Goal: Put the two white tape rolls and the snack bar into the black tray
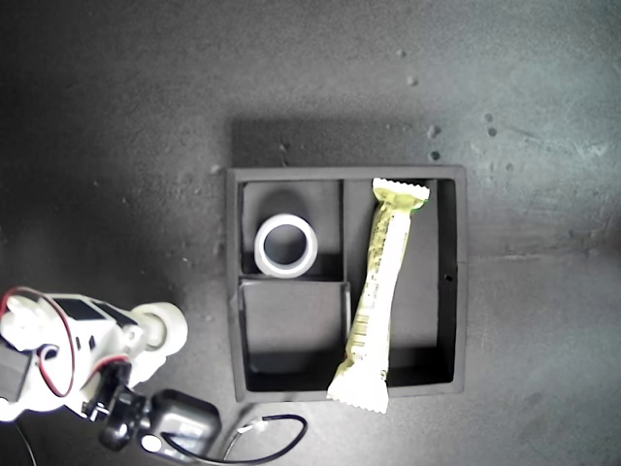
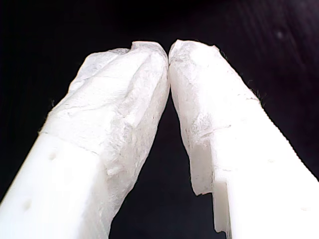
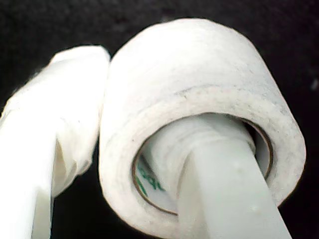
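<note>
The black tray (image 1: 460,291) sits mid-table in the exterior view. One white tape roll (image 1: 260,246) lies flat in its far small compartment, and the near small compartment (image 1: 291,335) holds nothing. The snack bar (image 1: 378,291) lies in the long compartment, its near crimped end over the tray wall. At the exterior view's lower left, my second gripper (image 1: 146,340) is shut on the other white tape roll (image 1: 163,328). In the second wrist view, one finger passes through that roll (image 3: 199,64) and the other presses its outside. My first gripper (image 2: 168,50) is shut, its padded tips touching with nothing between.
A black camera module (image 1: 179,422) and a looping black cable (image 1: 267,432) lie by the arm at the exterior view's bottom edge. The dark grey tabletop (image 1: 543,146) stretches around the tray, with a few pale specks.
</note>
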